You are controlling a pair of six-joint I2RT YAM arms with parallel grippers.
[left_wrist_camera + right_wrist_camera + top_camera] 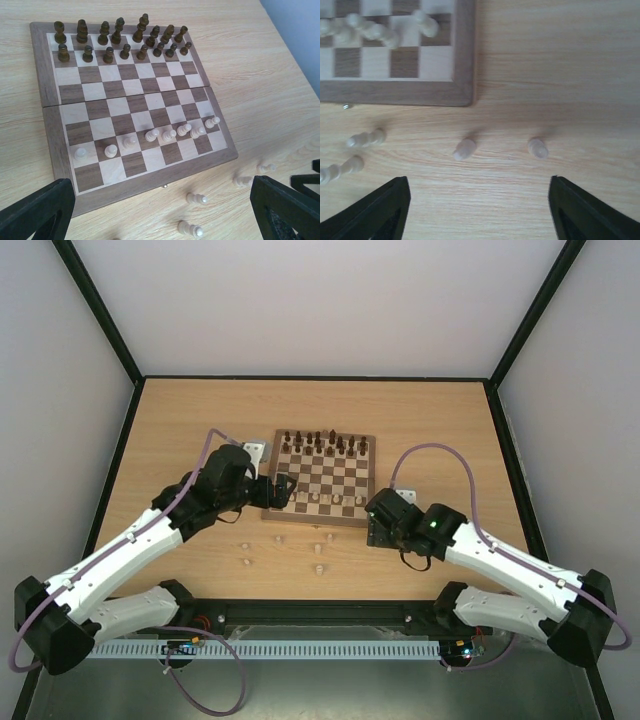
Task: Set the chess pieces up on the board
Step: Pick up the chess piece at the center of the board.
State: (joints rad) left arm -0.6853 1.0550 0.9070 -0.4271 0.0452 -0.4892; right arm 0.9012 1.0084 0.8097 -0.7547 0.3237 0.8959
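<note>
Pieces [465, 148] loose off board [464, 50] edge; left pincer [161, 200] and right pincer [477, 187] agape (both empty).

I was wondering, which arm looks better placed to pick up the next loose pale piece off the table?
Right, probably. The right hand is open with two loose pale pieces directly ahead of it. The left hand hovers by the board, its nearest loose pieces off to one side.

chess pieces [167, 134]: eight pale, upright, one row; others loose off-board | board [145, 180]: open, flat
</note>
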